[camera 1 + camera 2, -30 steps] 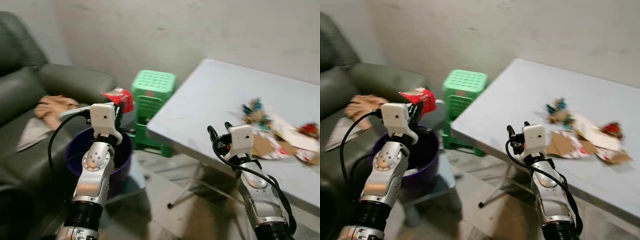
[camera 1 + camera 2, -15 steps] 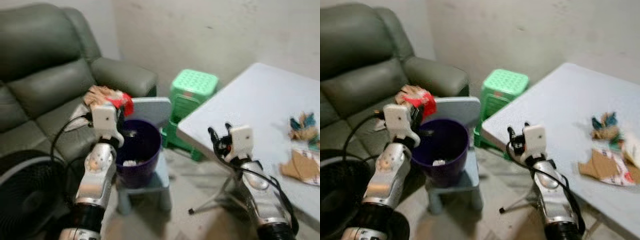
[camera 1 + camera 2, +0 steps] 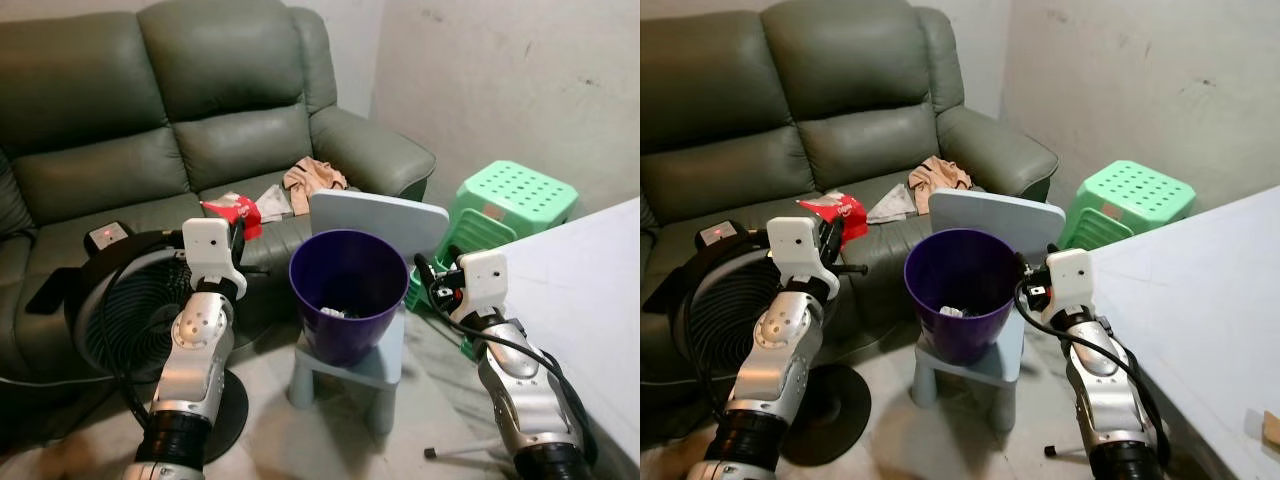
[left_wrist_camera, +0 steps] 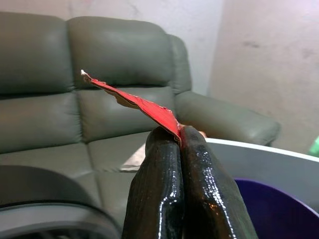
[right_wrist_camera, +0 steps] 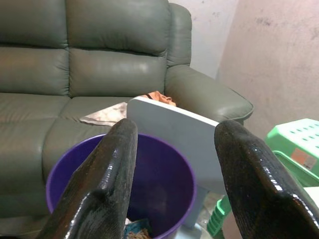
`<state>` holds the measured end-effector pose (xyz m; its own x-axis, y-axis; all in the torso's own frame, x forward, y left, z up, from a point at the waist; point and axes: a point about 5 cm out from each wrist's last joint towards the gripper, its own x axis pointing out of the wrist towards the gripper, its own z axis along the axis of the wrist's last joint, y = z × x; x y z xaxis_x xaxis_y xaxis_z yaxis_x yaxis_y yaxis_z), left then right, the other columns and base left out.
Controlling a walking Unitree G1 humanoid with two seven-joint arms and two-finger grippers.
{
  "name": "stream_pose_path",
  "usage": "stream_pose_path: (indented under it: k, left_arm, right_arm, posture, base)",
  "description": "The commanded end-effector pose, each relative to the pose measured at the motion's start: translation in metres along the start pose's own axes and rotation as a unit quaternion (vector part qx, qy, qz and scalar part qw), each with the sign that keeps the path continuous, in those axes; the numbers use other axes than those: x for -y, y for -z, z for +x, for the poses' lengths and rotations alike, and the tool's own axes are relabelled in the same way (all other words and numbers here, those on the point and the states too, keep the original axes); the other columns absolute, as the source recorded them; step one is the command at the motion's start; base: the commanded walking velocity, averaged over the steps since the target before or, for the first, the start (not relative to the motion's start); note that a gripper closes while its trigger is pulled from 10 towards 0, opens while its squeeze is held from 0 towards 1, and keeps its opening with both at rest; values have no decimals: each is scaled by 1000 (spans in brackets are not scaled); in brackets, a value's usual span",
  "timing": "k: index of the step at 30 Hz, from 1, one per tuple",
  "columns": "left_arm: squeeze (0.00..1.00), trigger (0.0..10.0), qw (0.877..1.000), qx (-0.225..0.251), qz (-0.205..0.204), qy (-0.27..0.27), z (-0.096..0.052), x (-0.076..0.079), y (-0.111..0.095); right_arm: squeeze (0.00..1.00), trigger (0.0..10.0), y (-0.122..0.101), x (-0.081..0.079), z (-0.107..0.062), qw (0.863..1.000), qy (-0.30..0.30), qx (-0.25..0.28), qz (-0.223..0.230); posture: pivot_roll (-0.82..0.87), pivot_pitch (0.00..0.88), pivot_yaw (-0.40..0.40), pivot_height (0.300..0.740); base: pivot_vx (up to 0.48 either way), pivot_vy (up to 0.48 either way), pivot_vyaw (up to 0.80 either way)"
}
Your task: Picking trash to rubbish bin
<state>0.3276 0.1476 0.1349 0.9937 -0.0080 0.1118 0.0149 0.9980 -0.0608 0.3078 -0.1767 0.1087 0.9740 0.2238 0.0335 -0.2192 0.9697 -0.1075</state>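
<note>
- Red torn piece of cardboard is clamped between the closed jaws of the left gripper (image 4: 179, 144), raised beside the purple plastic rubbish bin (image 3: 347, 296), not over its opening
- Purple bin stands on a small light-blue plastic chair (image 3: 382, 362) and holds some scraps at the bottom
- Right gripper (image 5: 174, 164) hangs near the bin rim, jaws spread wide, holding nothing
- Black round fan (image 3: 110, 300) stands before the grey-green leather sofa (image 3: 150, 110)

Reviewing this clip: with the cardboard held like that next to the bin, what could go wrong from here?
The left gripper pinches only an edge of the red cardboard, beside the purple bin rather than over its opening, so a release now would likely miss. The bin sits on a small blue chair; a bump from the open right gripper at its rim might tip it.
</note>
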Motion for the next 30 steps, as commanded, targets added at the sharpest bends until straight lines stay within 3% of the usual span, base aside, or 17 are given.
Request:
stream_pose_path:
  k: [1, 12, 30]
  left_arm:
    - [0, 10000, 1000, -3, -5, -12, 3, -3, -2]
    - [0, 10000, 1000, 0, -9, -20, 7, -11, -4]
    - [0, 10000, 1000, 13, -11, -15, 9, -12, -9]
  right_arm:
    - [0, 10000, -5, 2, 0, 1000, 0, 9, 2]
    - [0, 10000, -7, 3, -1, 1000, -15, 11, 4]
    - [0, 10000, -7, -6, -2, 999, -46, 13, 11]
  posture:
    - [116, 5, -22, 740]
    - [110, 9, -23, 740]
    - [111, 9, -19, 740]
  base:
    - [0, 0, 0]
    - [0, 0, 0]
    - [445, 0, 0]
